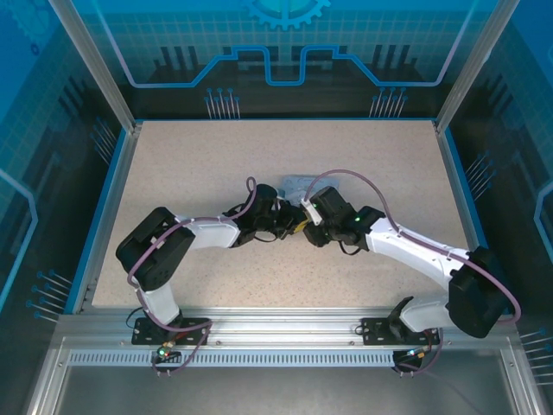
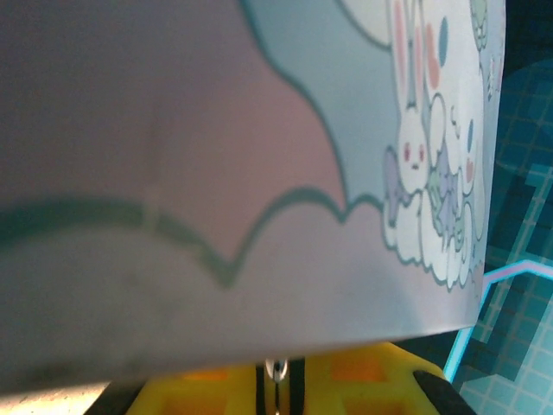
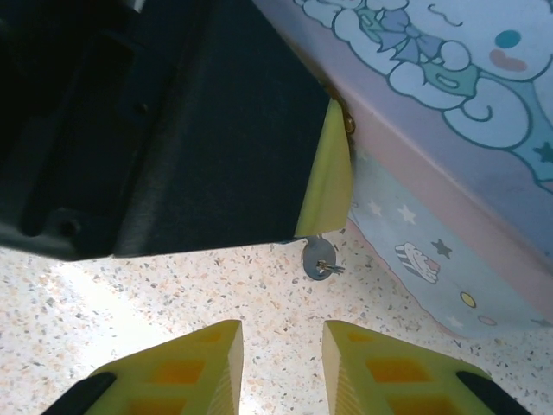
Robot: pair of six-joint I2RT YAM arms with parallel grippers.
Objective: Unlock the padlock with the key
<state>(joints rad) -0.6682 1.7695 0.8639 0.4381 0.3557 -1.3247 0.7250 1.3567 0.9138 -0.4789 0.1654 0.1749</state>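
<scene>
Pinching the key [image 3: 317, 259], left fingers [image 2: 207, 389] clenched; its round grey head pokes out under the yellow tip, over the speckled surface [image 3: 155, 285]. Padlock [image 3: 348, 124]: a brassy glint at the edge of the pale cartoon tin [image 3: 449, 112], just beside that tip. Tin lid down, contents hidden. Right fingers [image 3: 186, 367] parted, grasping nothing, near the key.
</scene>
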